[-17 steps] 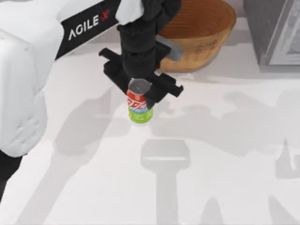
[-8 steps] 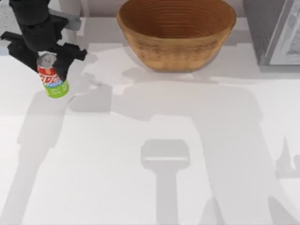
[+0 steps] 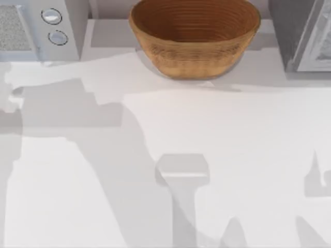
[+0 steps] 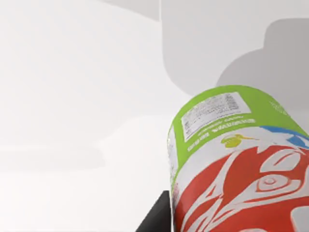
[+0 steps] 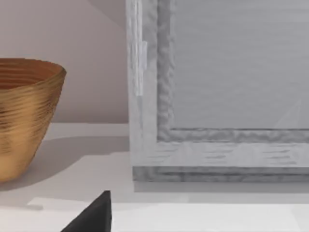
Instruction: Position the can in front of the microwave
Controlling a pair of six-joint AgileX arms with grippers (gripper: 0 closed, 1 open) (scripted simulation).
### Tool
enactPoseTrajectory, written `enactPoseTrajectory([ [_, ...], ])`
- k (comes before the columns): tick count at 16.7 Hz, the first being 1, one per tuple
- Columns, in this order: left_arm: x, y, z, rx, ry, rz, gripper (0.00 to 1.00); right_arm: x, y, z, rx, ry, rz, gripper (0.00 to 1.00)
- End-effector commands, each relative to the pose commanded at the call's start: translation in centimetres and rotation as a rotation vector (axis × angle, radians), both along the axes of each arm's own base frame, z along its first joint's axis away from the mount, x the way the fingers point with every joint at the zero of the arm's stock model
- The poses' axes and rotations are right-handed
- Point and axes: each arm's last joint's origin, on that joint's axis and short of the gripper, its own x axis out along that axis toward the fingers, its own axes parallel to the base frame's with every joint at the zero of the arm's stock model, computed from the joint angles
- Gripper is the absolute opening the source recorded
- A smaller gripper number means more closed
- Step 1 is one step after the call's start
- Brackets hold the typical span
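Upper left of top view: microwave (image 3: 39, 28), goal.
Left gripper: pinching can (image 4: 239, 164), carrying it there.
Right gripper: empty.

There is one can (image 4: 231, 164), with a red label and a green band; it is seen in the left wrist view. There is one microwave (image 3: 39, 28), light grey-white, at the far left of the table (image 3: 207, 155) in the top view. On its panel there are two round silver dials (image 3: 51, 16), one above the other. It has one speckled mesh window (image 3: 13, 33). There is one woven brown basket (image 3: 194, 36) at the far middle of the table. There is one darker grey box appliance (image 3: 300, 33) at the far right, with one pale framed door (image 5: 217, 96). There is one table under all these things.
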Motion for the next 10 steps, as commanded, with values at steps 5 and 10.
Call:
enactPoseTrajectory([
  [5,-0.83,2.11,0.37,0.006,-0.012,0.025,0.0,0.0,0.0,0.0,0.0,0.0,0.0,1.0],
  [10,-0.8,2.07,-0.26,0.006,-0.009,0.024,0.0,0.0,0.0,0.0,0.0,0.0,0.0,1.0],
])
